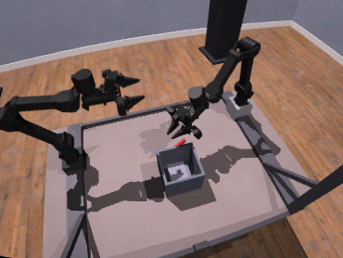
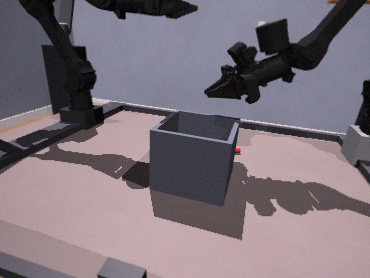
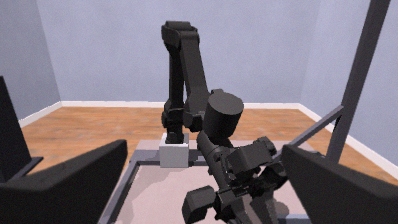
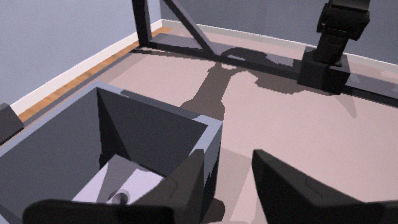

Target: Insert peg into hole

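Going left to right across the top view. Left end effector (image 1: 141, 88) (image 2: 196, 8) (image 3: 205, 145) is hanging high, wide open, holding nothing. Right end effector (image 1: 171, 135) (image 2: 206, 92) (image 3: 252, 215) (image 4: 228, 151) is hovering above the counter (image 1: 120, 162) (image 2: 65, 200) (image 3: 155, 192) (image 4: 280, 120), partly open, nothing between its fingers.

Peg (image 1: 180, 142) (image 2: 238, 150), red and slim, is lying on the counter just beside the box (image 1: 185, 185) (image 2: 190, 162) (image 3: 296, 217) (image 4: 211, 150), outside it. Its long axis is running flat, slanting from lower left to upper right in the top view; the lower-left end is pointing towards the box's far rim. Looking light and stiff, probably smooth enough to be rolling if nudged. Best hold: across the shaft, nearer the upper-right end, leaving the other end free for inserting.

Inside the box, the plate (image 1: 185, 171) (image 4: 142, 180) is showing its hole (image 1: 179, 172) (image 4: 119, 196), facing up; the peg is needing turning upright first.
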Controlling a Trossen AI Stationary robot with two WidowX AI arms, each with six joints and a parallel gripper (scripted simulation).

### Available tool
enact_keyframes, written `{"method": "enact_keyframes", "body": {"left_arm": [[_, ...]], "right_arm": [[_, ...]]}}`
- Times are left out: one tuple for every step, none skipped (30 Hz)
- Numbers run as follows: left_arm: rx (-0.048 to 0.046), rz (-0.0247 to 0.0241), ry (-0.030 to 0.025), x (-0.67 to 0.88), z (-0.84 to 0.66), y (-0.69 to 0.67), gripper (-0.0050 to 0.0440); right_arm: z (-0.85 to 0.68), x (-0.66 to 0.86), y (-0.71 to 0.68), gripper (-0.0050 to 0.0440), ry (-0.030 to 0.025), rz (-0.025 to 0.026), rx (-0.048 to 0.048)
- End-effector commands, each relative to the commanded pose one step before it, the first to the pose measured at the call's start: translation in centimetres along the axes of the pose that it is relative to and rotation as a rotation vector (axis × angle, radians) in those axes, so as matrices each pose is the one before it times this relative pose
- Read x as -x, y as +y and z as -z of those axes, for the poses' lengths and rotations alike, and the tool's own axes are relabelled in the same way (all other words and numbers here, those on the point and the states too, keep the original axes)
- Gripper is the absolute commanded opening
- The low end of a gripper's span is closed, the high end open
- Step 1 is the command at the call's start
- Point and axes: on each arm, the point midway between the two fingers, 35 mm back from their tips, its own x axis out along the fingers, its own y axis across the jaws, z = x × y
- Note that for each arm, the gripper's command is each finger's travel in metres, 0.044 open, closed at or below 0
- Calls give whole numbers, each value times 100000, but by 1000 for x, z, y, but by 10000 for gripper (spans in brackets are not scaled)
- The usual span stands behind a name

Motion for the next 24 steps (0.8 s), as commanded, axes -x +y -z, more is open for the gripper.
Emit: {"method": "enact_keyframes", "body": {"left_arm": [[1747, 509, -6532, 1807, -608, 129, 440], [409, 138, -1263, 399, -7, 7, 440], [610, 207, -748, 571, 428, 12, 440], [377, 104, -1578, 231, -250, 6, 440], [-172, -159, -1107, -503, -936, 6, 440], [-395, -72, 474, -260, -198, -11, 440], [56, 84, 1368, 353, 830, -7, 440], [121, 46, -224, 127, 60, 1, 440], [121, 87, 695, 127, 366, -17, 440], [122, 46, -559, 120, -37, 1, 440], [122, 47, -388, 120, 1, 1, 440], [113, 34, -376, 38, -26, 0, 440], [122, 49, -409, 122, -7, 0, 440], [0, 0, 0, 0, 0, 0, 440], [0, 0, 0, 0, 0, 0, 440], [102, 40, -930, 92, -284, 0, 440], [-42, 12, -842, -38, -409, -12, 440], [38, 38, 716, 32, 385, -8, 440], [13, 17, -79, 15, -15, -4, 440], [44, -25, 512, 18, 220, 12, 440], [-4, 3, -99, 2, -25, -1, 440], [-63, -94, 84, -40, -7, 5, 440], [-121, -123, -481, -267, -448, 14, 440], [-118, -43, -249, -11, -223, 1, 440]], "right_arm": [[-274, 1363, -1962, 125, -2558, -563, 5064], [475, 268, -553, 125, 715, 225, 1043], [1374, 451, -766, 125, 3035, 233, 1088], [1257, -3, -112, 125, 2742, -959, 699], [2454, -754, 1153, 125, 6939, -2841, -1313], [1670, -341, 388, 125, 5057, 55, -1980], [735, 217, -462, 125, 1799, 1377, -754], [1077, -8, -61, 125, 2634, -279, -280], [1065, -105, 4, 125, 2576, -98, -51], [1044, -22, -19, 125, 2618, -340, -253], [1083, -16, -2, 125, 2716, -382, -294], [892, -57, -145, 125, 2077, 132, -328], [1115, -10, 22, 125, 2794, -447, -344], [0, 0, 0, 125, 0, 0, 0], [0, 0, 0, 125, 0, 0, 0], [510, -20, -41, 125, 1199, -229, -58], [-494, -23, -7, 125, -1378, 97, 323], [158, 10, -7, 125, 364, -82, -13], [244, 29, 30, 125, 561, -94, -100], [761, 3, 92, 125, 2165, -302, -511], [103, -13, 12, 125, 418, -58, -102], [-434, 15, -40, 125, -1256, 211, 221], [-443, -63, -17, 125, -561, 218, 55], [-124, -95, 71, 125, -81, 73, -695]]}}
